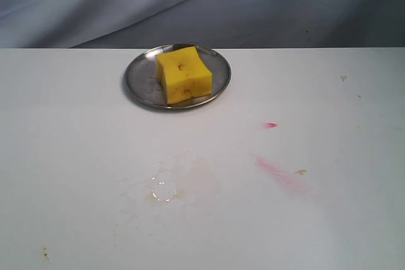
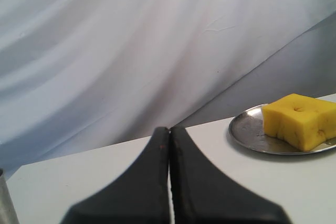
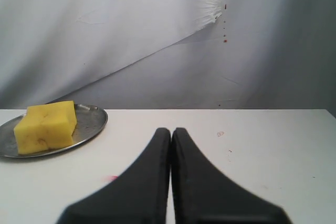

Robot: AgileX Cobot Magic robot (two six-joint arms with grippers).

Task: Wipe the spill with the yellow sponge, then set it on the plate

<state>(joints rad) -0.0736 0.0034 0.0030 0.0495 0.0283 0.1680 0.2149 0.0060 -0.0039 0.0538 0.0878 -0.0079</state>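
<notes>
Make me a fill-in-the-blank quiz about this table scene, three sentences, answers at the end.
1. The yellow sponge rests on the round metal ____.
2. The left gripper and the right gripper are both ____.
3. The long smear on the table is coloured ____.
Missing words: plate, shut, pink.

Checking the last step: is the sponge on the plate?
On: the yellow sponge rests on the metal plate, inside its rim.

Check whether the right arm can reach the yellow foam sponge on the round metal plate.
Probably yes: nothing stands between its shut pincer and the sponge, which lies uncovered on the plate.
</notes>
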